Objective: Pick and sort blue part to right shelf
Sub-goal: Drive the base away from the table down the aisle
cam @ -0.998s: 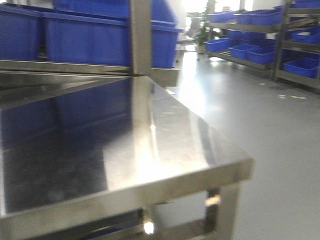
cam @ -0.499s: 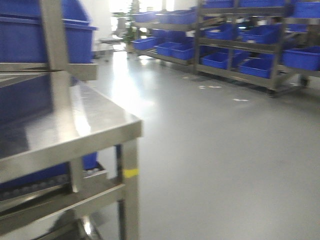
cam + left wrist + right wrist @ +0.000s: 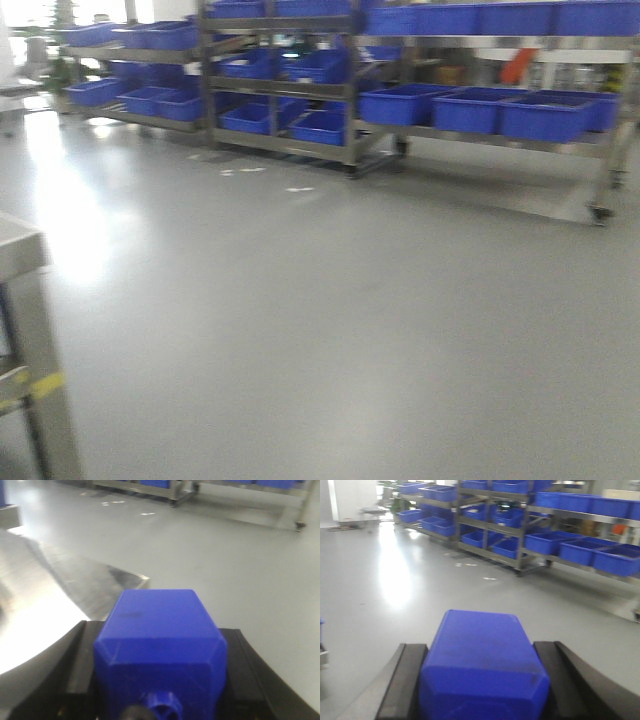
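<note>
Although the front view is blurred, it shows a glossy grey floor [image 3: 300, 330], metal racks [image 3: 350, 100] with blue bins [image 3: 470, 108], and a steel table [image 3: 20, 250] corner at left. At the left wrist, the left gripper [image 3: 161, 647] clamps a blue part [image 3: 157, 620] beside the shiny tabletop. At the right wrist, the right gripper [image 3: 482, 680] clamps a second blue part [image 3: 482, 645] over the floor.

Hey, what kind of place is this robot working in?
Probably a factory or warehouse parts area: metal racks lined with blue bins, a bare grey floor, and a stainless steel worktable.
</note>
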